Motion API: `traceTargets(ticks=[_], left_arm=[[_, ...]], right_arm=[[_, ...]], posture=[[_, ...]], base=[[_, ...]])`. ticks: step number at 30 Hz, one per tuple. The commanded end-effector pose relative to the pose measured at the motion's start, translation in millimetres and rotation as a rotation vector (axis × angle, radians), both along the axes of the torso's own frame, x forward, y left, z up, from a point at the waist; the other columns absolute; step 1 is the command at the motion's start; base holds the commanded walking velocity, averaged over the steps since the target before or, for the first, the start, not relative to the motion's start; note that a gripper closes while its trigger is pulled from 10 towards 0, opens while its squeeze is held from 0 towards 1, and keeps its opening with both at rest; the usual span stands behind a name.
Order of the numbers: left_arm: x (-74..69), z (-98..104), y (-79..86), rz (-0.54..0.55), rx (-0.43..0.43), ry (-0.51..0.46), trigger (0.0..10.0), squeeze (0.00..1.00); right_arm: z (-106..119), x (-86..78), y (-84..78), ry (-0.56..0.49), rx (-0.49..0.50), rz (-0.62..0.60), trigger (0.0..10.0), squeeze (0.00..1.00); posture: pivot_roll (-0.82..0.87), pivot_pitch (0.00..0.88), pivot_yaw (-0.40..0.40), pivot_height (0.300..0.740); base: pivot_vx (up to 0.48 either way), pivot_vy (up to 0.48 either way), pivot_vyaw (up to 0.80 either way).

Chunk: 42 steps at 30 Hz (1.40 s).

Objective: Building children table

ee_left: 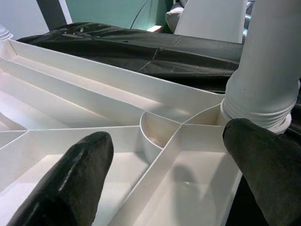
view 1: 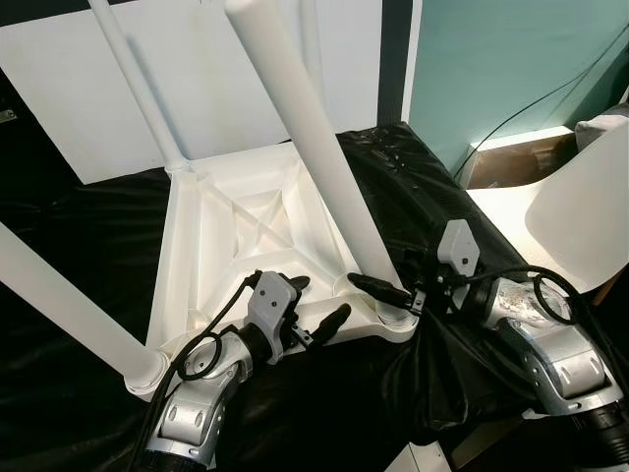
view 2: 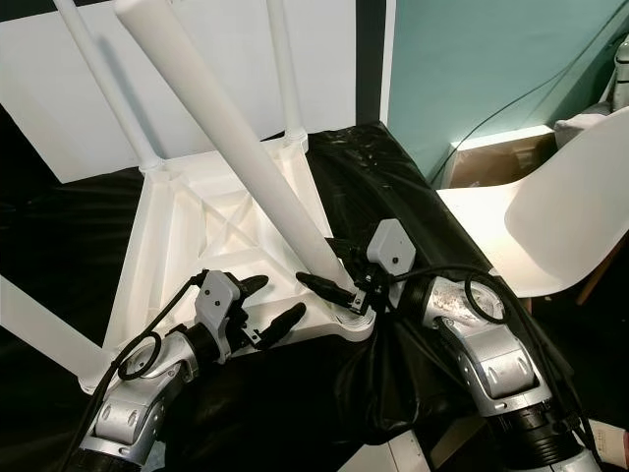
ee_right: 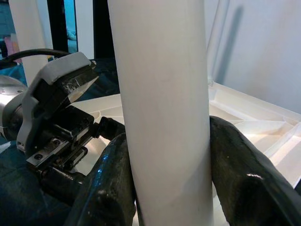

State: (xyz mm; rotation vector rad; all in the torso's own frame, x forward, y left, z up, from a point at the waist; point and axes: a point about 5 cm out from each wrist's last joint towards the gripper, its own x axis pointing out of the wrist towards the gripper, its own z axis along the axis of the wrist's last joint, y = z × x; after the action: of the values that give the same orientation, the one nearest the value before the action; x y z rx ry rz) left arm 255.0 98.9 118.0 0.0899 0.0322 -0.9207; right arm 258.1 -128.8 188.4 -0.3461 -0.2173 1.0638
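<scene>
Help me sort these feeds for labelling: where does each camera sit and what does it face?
Left and right eye views: head, looking down at the upturned table; both silver arms show.
Left wrist view: along the open left gripper, over the table's ribs.
Right wrist view: along the right gripper, shut on the near leg.
Shared: that leg appears in every view.

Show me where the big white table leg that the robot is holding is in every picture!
Left eye view: table leg slants up from bottom right.
Right eye view: leg, centre-left.
Left wrist view: leg's base.
Right wrist view: leg between black fingers.
Shared landmark: ribbed tabletop underside.
</scene>
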Motion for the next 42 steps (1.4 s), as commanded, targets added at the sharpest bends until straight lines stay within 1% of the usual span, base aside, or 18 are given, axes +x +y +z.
traceTargets(ticks=[1, 4, 5, 8, 11, 14, 17, 18, 19, 22, 23, 24, 26, 29, 33, 35, 36, 42], left_arm=[[1.2, -1.3, 4.3, 0.041, 0.023, -0.005, 10.0, 0.00], [2.3, -0.1, 3.6, 0.048, 0.023, -0.013, 10.0, 0.00], [2.3, -0.1, 3.6, 0.048, 0.023, -0.013, 10.0, 0.00], [2.3, -0.3, 2.3, 0.047, 0.021, -0.014, 10.0, 0.00], [2.4, -0.1, 0.0, 0.037, 0.013, -0.013, 10.0, 0.00], [2.6, 0.0, -0.9, 0.034, 0.010, -0.013, 10.0, 0.00], [4.0, -0.4, -2.6, 0.029, 0.011, -0.015, 10.0, 0.00], [4.0, -0.4, -2.6, 0.029, 0.011, -0.015, 10.0, 0.00], [4.7, -0.6, -3.2, 0.027, 0.011, -0.016, 10.0, 0.00], [4.9, -0.6, -3.6, 0.026, 0.011, -0.016, 10.0, 0.00], [5.0, -0.7, -3.9, 0.025, 0.011, -0.016, 10.0, 0.00], [5.0, -0.7, -3.9, 0.025, 0.011, -0.016, 10.0, 0.00], [5.7, -0.9, -4.4, 0.024, 0.015, -0.019, 10.0, 0.00], [6.1, -1.0, -4.6, 0.025, 0.015, -0.020, 10.0, 0.00], [4.2, -1.8, -3.0, 0.035, 0.016, -0.021, 10.0, 0.00], [3.7, -2.1, -3.0, 0.035, 0.016, -0.020, 10.0, 0.00], [3.4, -2.5, -3.4, 0.035, 0.014, -0.019, 10.0, 0.00], [3.2, -3.1, -4.8, 0.025, 0.007, -0.011, 10.0, 0.00]], right_arm=[[-15.7, -1.1, -4.4, 0.085, -0.005, -0.008, 10.0, 0.00], [-17.1, -3.4, -11.8, 0.132, 0.076, -0.065, 10.0, 0.00], [-17.1, -3.4, -11.8, 0.132, 0.076, -0.065, 10.0, 0.00], [-16.5, -7.7, -15.0, 0.168, 0.142, -0.091, 10.0, 0.00], [-17.3, -11.7, -17.6, 0.196, 0.172, -0.093, 10.0, 0.00], [-17.8, -13.1, -18.5, 0.203, 0.177, -0.090, 10.0, 0.00], [-20.6, -18.5, -21.7, 0.236, 0.134, -0.023, 10.0, 0.00], [-20.6, -18.5, -21.7, 0.236, 0.134, -0.023, 10.0, 0.00], [-22.9, -19.2, -24.9, 0.255, 0.093, 0.019, 10.0, 0.00], [-23.9, -18.6, -26.4, 0.260, 0.075, 0.031, 10.0, 0.00], [-24.8, -16.9, -27.8, 0.263, 0.050, 0.051, 10.0, 0.00], [-24.8, -16.9, -27.8, 0.263, 0.050, 0.051, 10.0, 0.00], [-25.4, -10.3, -30.2, 0.266, 0.012, 0.073, 10.0, 0.00], [-25.1, -7.5, -31.1, 0.268, 0.003, 0.075, 10.0, 0.00], [-25.3, -1.9, -26.2, 0.299, -0.002, 0.064, 10.0, 0.00], [-25.1, -2.3, -23.7, 0.315, -0.003, 0.065, 10.0, 0.00], [-22.4, -4.5, -18.9, 0.334, -0.003, 0.083, 10.0, 0.00], [-15.4, -6.9, -14.6, 0.339, -0.035, 0.119, 10.0, 0.00]], posture=[[-0.09, 0.000, 0.108, 0.740], [-0.09, 0.000, 0.107, 0.740], [-0.09, 0.000, 0.107, 0.740], [-0.10, 0.000, 0.113, 0.740], [-0.11, 0.000, 0.117, 0.740], [-0.12, 0.000, 0.118, 0.740], [-0.13, 0.000, 0.119, 0.740], [-0.13, 0.000, 0.119, 0.740], [-0.13, 0.000, 0.124, 0.740], [-0.13, 0.000, 0.124, 0.740], [-0.13, 0.000, 0.124, 0.740], [-0.13, 0.000, 0.124, 0.740], [-0.13, 0.000, 0.120, 0.740], [-0.13, 0.000, 0.120, 0.740], [-0.11, 0.000, 0.110, 0.740], [-0.11, 0.000, 0.110, 0.740], [-0.11, 0.000, 0.110, 0.740], [-0.11, 0.000, 0.112, 0.740]], base=[[0.000, 0.000, 0.00], [0.000, 0.000, 0.00], [0.000, 0.000, 0.00], [0.000, 0.000, 0.00], [0.000, 0.000, 0.00], [0.000, 0.000, 0.00], [0.000, 0.000, 0.00], [0.000, 0.000, 0.00], [0.000, 0.000, 0.00], [0.000, 0.000, 0.00], [0.000, 0.000, 0.00], [0.000, 0.000, 0.00], [0.000, 0.000, 0.00], [0.000, 0.000, 0.00], [0.000, 0.000, 0.00], [0.000, 0.000, 0.00], [0.000, 0.000, 0.00], [0.000, 0.000, 0.00]])
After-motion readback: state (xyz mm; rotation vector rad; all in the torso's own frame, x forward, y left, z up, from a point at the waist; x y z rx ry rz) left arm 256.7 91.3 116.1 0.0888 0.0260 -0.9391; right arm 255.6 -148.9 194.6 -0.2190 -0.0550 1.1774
